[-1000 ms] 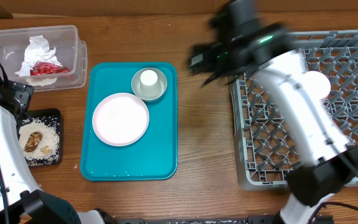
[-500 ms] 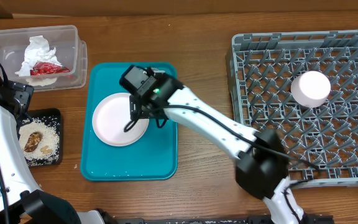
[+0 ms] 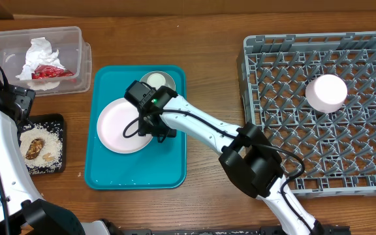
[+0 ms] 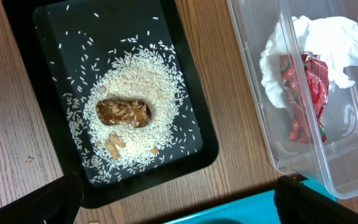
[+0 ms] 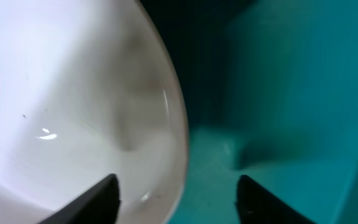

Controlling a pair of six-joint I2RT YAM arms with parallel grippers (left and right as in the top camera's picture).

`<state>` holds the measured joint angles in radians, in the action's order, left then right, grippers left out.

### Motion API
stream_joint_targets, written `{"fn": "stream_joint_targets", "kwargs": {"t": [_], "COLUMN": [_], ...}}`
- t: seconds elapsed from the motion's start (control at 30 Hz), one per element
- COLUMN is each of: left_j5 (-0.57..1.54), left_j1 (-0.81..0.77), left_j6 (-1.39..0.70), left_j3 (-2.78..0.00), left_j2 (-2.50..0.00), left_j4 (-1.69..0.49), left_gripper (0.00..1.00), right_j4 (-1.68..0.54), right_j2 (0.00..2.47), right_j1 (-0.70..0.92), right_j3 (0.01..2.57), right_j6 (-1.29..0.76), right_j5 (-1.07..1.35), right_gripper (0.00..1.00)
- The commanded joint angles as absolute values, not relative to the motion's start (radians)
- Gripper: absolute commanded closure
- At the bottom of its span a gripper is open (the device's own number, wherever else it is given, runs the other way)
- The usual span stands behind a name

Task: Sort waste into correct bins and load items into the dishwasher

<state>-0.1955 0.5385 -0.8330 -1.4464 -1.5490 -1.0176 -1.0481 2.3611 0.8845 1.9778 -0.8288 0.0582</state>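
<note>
Right claw point(image 3: 156, 129) is at the right-hand rim of the pinkish-white plate point(image 3: 117, 127), which lies flat on the teal serving tray point(image 3: 136, 171). The jaws stand apart astride that rim, one finger over the plate and the other over the tray. No pinch is evident.

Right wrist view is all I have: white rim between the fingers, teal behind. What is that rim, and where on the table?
Observer: It's the plate on the teal tray. The right gripper straddles the plate's edge on the side nearer the rack, jaws not yet touching it.
Operator: Anything else on that tray?
Observer: A bowl at the tray's far end, partly covered by that gripper.
Operator: Rack loaded?
Observer: The dish rack holds one round white dish, nothing else.
</note>
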Motion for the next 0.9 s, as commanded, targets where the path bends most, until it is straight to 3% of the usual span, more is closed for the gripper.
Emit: {"fn": "stream_joint_targets", "kwargs": {"t": [0.0,0.17,0.27,0.37,0.57,0.87], "left_j5": [-0.21,-0.21,-0.21,-0.21,-0.21,-0.21], "left_j1": [0.536,0.536,0.536,0.536,0.536,0.536], "left_j6": [-0.846,-0.846,-0.846,-0.846,-0.846,-0.846], "left_j3": [-1.448,-1.448,-1.448,-1.448,-1.448,-1.448], "left_j2": [-1.556,-1.556,-1.556,-1.556,-1.556,-1.556], "left_j4": [-1.017,-1.017,-1.017,-1.017,-1.017,-1.017], "left_gripper": [0.0,0.0,0.0,0.0,0.0,0.0], "right_j4": [-1.029,-1.037,-1.062,-1.098,-1.187,-1.282], "right_j2": [2.385,2.385,2.384,2.382,2.349,2.111], "right_j1": [0.899,0.904,0.905,0.905,0.905,0.871], "right_j3": [1.939,1.938,1.94,1.955,2.019,2.063], "right_j6": [-0.842,-0.841,-0.839,-0.838,-0.816,-0.465], "right_j5": [0.071,0.07,0.07,0.069,0.07,0.083], "right_gripper": [0.49,0.64,0.85,0.93,0.96,0.96]}}
